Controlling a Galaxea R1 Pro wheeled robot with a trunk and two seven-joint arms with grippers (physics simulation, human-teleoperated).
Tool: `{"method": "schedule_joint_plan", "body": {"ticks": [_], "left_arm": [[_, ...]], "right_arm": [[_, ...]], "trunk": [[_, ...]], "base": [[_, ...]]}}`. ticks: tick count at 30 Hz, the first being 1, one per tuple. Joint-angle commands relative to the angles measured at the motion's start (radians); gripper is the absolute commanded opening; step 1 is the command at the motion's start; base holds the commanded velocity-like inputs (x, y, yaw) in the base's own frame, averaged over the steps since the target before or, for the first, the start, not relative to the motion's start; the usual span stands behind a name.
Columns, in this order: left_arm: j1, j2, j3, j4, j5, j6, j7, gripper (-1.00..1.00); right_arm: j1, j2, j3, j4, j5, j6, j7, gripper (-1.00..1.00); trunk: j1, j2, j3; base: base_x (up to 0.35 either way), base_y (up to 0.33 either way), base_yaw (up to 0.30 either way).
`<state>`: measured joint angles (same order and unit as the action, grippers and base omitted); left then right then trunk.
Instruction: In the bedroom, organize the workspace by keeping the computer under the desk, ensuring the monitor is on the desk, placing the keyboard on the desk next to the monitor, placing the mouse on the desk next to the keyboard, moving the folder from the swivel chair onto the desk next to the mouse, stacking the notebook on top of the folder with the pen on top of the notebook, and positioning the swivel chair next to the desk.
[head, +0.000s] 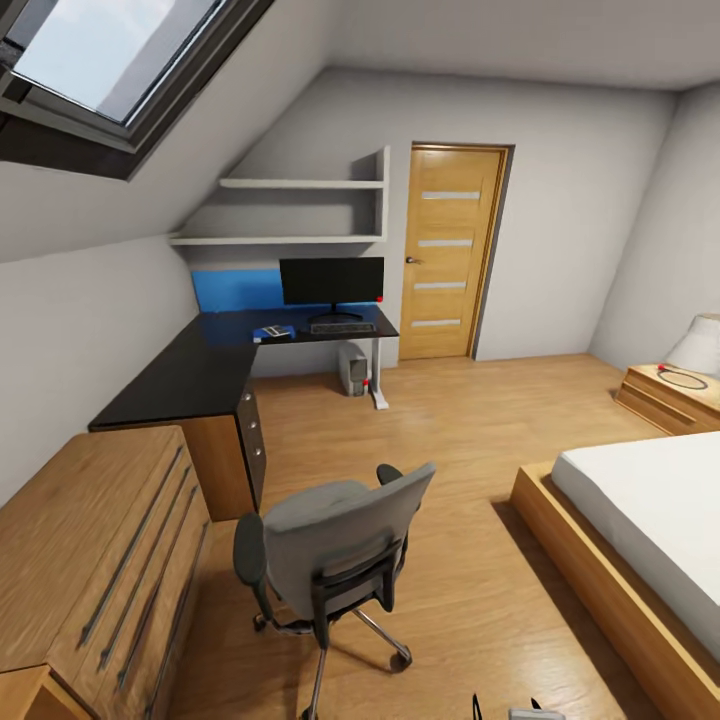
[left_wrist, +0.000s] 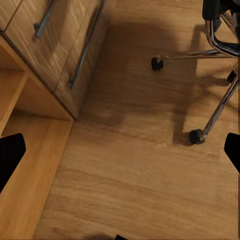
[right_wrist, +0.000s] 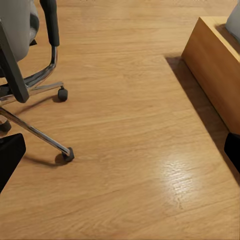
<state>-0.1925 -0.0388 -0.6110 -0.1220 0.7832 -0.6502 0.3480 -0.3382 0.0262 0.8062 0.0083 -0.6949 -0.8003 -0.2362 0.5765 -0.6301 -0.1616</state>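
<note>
The robot stands well back in the bedroom, facing the grey-seated swivel chair with black armrests and chrome star base (head: 335, 550), which sits near, in the middle of the wooden floor, its back turned to the camera and well apart from the glossy black L-shaped desk (head: 190, 375) at the far left. On the far wing of that desk stand the black widescreen monitor (head: 332, 282), the slim keyboard (head: 342, 327) just in front of it, and a flat bright blue folder (head: 272, 332) to the keyboard's left; the dark grey computer tower (head: 352, 368) rests on the floor beneath. Mouse, notebook and pen are too small to make out. Judging from this, the chair step looks to be in hand: the next move calls for closing on the chair and pushing it leftward and farther. The light wooden drawer chest (head: 95, 560) at near left narrows the path; the wood-framed bed (head: 620, 560) lies right. The left gripper (left_wrist: 120, 150) and right gripper (right_wrist: 120, 152) show dark tips spread wide over bare floor, holding nothing.
</note>
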Motion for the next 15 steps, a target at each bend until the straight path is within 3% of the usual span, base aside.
{"method": "schedule_joint_plan", "body": {"ticks": [1,6,15], "left_arm": [[-0.001,-0.002,-0.008,0.000,0.001,-0.002,0.009,1.00],[-0.001,-0.010,-0.010,-0.001,0.001,-0.001,0.009,1.00],[-0.001,-0.012,-0.007,-0.001,0.007,0.011,0.011,1.00]], "right_arm": [[-0.001,0.000,0.009,0.001,0.001,-0.001,-0.009,1.00],[-0.001,-0.002,0.011,0.002,0.005,-0.005,-0.009,1.00],[-0.001,-0.003,0.012,0.005,0.006,0.000,-0.009,1.00]], "trunk": [[0.000,-0.001,-0.002],[0.000,-0.001,-0.002],[0.035,-0.064,-0.030]], "base": [[0.000,0.000,-0.003],[0.000,0.000,-0.001],[0.000,0.000,0.000]]}}
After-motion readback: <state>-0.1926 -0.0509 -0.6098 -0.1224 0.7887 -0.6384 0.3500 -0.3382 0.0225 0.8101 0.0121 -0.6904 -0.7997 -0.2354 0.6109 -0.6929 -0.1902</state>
